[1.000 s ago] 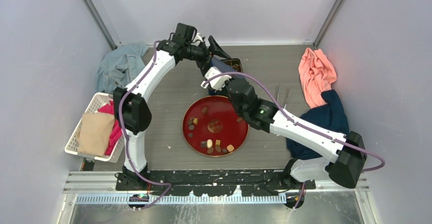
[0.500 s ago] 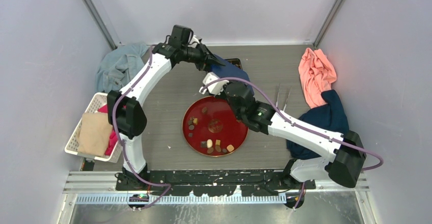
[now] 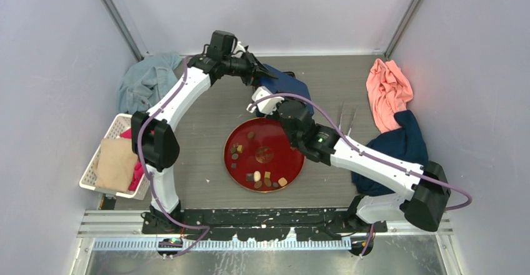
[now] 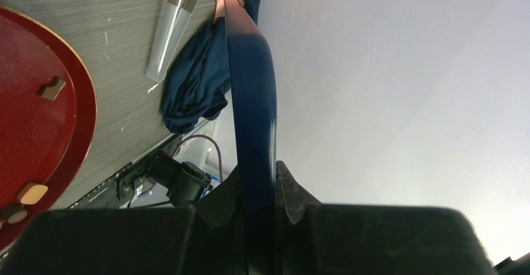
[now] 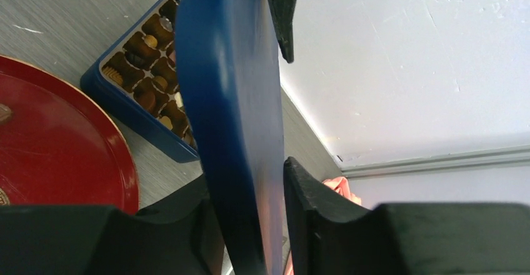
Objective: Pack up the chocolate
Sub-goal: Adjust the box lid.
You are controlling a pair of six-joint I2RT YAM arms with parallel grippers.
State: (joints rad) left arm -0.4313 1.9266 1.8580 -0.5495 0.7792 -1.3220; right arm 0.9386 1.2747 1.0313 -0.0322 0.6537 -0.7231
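Brown chocolate (image 5: 149,40) just beyond right end effector (image 5: 247,184).

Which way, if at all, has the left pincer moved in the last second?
Yes. The left pincer has come up a little, and it has shut on the blue lid.

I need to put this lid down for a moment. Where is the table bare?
Bare table between the red plate and the white basket. Another bare strip far right, between the blue lid and the pink cloth, beyond the tweezers. Crowded: the far middle, around the lid and the chocolate box.
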